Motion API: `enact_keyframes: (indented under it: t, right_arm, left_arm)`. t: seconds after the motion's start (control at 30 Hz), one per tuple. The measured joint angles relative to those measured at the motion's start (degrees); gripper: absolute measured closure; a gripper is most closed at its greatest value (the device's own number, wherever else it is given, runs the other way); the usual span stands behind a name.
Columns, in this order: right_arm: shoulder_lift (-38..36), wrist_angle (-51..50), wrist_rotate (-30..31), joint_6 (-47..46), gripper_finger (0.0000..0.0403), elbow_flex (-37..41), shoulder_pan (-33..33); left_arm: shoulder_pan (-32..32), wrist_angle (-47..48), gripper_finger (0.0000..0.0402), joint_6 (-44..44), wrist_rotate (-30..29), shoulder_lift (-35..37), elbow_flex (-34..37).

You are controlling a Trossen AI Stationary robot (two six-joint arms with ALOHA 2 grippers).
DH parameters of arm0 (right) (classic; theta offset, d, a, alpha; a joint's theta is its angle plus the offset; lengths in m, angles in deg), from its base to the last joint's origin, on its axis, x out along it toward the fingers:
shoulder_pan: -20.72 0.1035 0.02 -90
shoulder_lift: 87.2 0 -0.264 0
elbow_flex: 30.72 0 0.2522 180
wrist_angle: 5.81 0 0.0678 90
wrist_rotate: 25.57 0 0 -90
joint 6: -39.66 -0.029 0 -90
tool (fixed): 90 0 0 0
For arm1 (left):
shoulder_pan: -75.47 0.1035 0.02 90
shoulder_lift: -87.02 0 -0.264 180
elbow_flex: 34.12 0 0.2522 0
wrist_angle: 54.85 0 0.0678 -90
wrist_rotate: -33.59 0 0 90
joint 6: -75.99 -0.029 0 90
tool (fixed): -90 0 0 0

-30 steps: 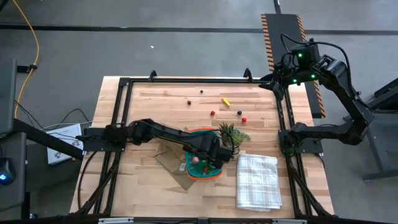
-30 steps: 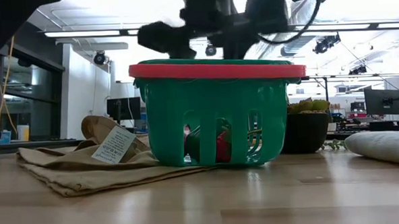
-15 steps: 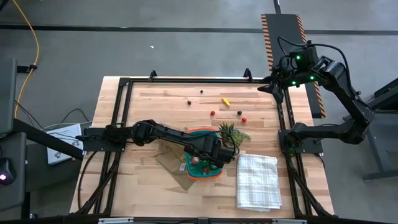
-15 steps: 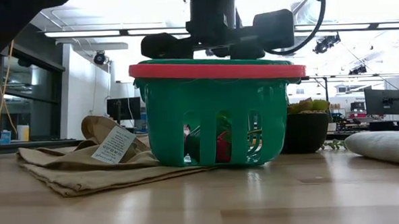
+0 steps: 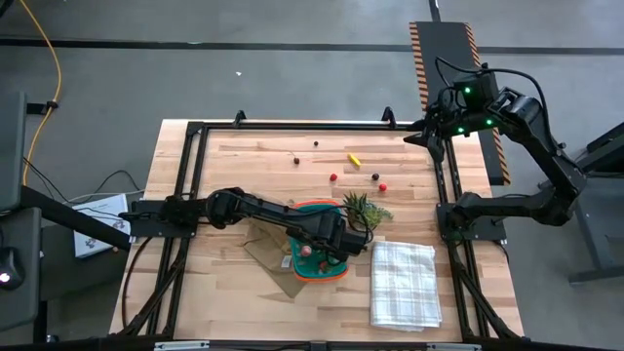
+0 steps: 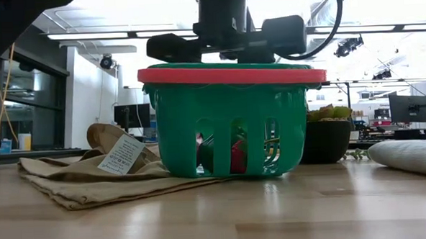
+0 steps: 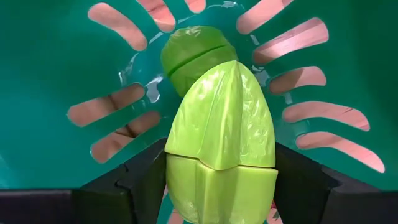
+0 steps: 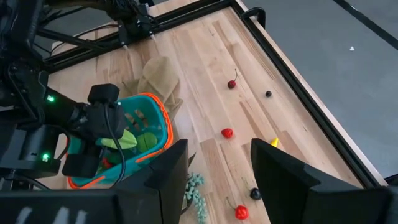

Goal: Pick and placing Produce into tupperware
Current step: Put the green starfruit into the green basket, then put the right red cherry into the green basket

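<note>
Over the table's middle, toward its near edge, we hang the left end effector inside the teal tupperware, clamped on a pale green leafy produce piece. We judge it best to lower slightly, then let go clear of the green round piece beneath. Our right end effector waits parted above the far right corner. Around stand the checked cloth, brown cloth and spiky plant; loose red balls lie beyond
</note>
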State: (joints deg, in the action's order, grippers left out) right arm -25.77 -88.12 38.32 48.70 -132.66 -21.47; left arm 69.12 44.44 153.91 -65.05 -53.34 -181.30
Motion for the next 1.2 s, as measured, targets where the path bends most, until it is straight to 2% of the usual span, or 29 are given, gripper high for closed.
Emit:
enact_keyframes:
  t: [0.73, 1.03, 1.2]
  right_arm:
    - [0.0, -1.0, 0.0, -0.1, 0.0236, 0.0, 0.0]
    - [0.0, -1.1, 0.0, -0.1, 0.0236, 0.0, 0.0]
    - [0.0, -1.1, 0.0, -0.1, 0.0236, 0.0, 0.0]
  left_arm:
    - [0.0, -0.1, 0.0164, -1.1, -2.4, -0.5, 0.0]
    - [0.0, -0.2, 0.0083, -1.0, -2.3, -0.5, 0.0]
    - [0.0, -0.1, 0.006, -1.1, -2.3, -0.5, 0.0]
